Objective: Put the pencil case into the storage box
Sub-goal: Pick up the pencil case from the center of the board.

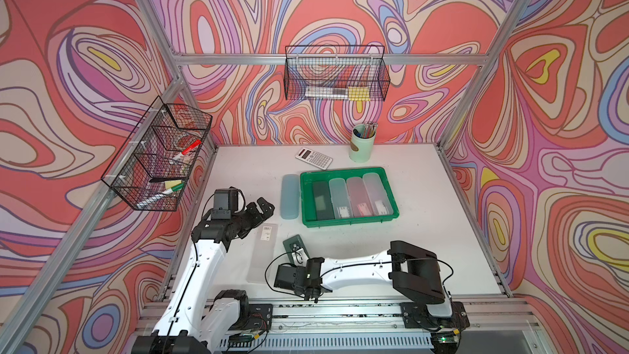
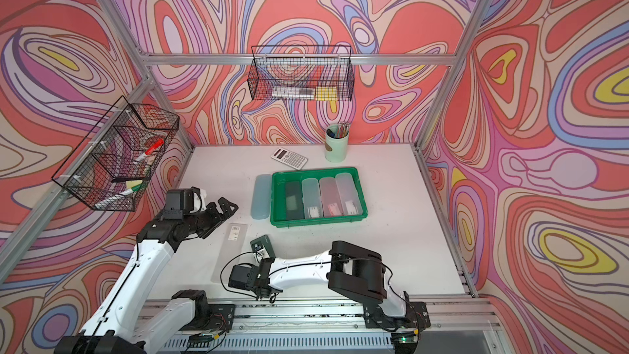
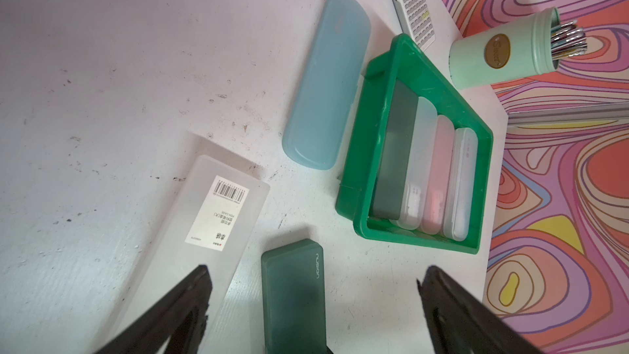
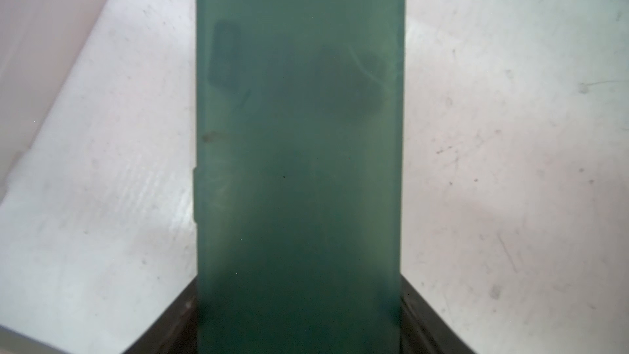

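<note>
Right tool (image 4: 299, 296) is clamped on the dark green pencil case (image 4: 299, 131) near the storage box (image 1: 347, 221); left tool (image 3: 315, 269) is spread wide.

Walls (image 1: 340, 11): three sides covered in a swirling print of red, pink, lilac, blue and yellow. Aluminium frame (image 1: 238, 59): runs up the corners and across the back. Tabletop (image 1: 425, 233): white, scuffed, evenly lit. Back basket (image 1: 335, 74): black wire, hung on the rear bar. Side basket (image 1: 160, 154): black wire, hung on the slanting side bar.
</note>
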Controlling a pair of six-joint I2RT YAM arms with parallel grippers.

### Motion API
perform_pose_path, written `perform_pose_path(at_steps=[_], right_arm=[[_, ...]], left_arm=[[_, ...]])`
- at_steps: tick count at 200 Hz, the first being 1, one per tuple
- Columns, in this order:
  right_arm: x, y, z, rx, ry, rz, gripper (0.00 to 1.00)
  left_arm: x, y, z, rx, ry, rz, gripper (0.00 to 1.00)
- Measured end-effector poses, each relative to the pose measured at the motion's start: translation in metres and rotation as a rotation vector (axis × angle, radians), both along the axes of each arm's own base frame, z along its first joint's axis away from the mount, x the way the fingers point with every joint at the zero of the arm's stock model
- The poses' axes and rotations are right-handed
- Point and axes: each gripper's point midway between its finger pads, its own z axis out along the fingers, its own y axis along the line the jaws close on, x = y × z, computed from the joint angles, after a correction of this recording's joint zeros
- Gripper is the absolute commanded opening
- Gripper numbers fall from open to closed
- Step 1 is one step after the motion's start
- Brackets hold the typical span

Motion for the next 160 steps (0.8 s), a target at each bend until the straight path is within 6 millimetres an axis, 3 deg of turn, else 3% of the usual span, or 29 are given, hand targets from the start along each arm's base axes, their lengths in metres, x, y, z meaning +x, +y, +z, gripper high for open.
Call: perform_pose_path(at_steps=[45,78,111,137,160], right_arm=[[0.001,-0.007,0.032,0.026,-0.031,0.043,0.62],[0.005,-0.004,0.061,0.070,-0.072,0.081,0.61],[0.014,-0.004,0.077,0.072,-0.109,0.101,0.59],[0.030,-0.010,0.095,0.096,-0.127,0.098,0.59],[0.060,-0.021,0.119,0.133,-0.152,0.067,0.59]], left_arm=[[-0.003,-0.003,0.024,-0.020,-0.053,-0.008,0.99],[0.001,-0.003,0.054,-0.021,-0.115,-0.008,0.99],[-0.003,0.002,0.089,0.002,-0.208,0.015,0.99],[-0.006,0.004,0.116,0.014,-0.277,0.019,0.99],[-0.004,0.001,0.121,-0.001,-0.283,0.010,0.99]])
